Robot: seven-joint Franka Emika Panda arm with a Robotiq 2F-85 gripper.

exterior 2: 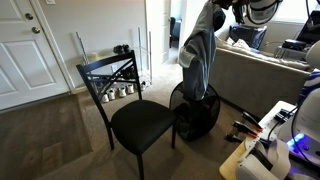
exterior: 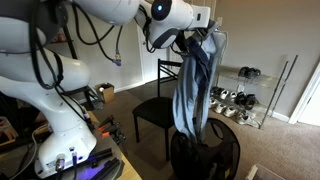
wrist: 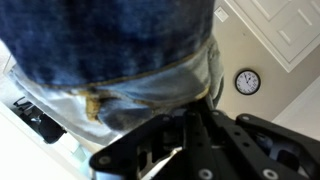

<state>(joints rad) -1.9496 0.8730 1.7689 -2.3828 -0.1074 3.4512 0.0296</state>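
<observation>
I see faded blue jeans [exterior 2: 199,52] with tan stitching — a black chair [exterior 2: 138,124] lower centre, a black basket [exterior 2: 206,120], brown carpet [exterior 2: 50,140], and a white door [exterior 2: 20,50].

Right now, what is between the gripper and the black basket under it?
The blue jeans hang from the gripper down that stretch toward the black basket. Both exterior views show it.

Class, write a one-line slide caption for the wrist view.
Shut claw gripping blue jeans that fill most of the frame, a wall clock beyond.
</observation>
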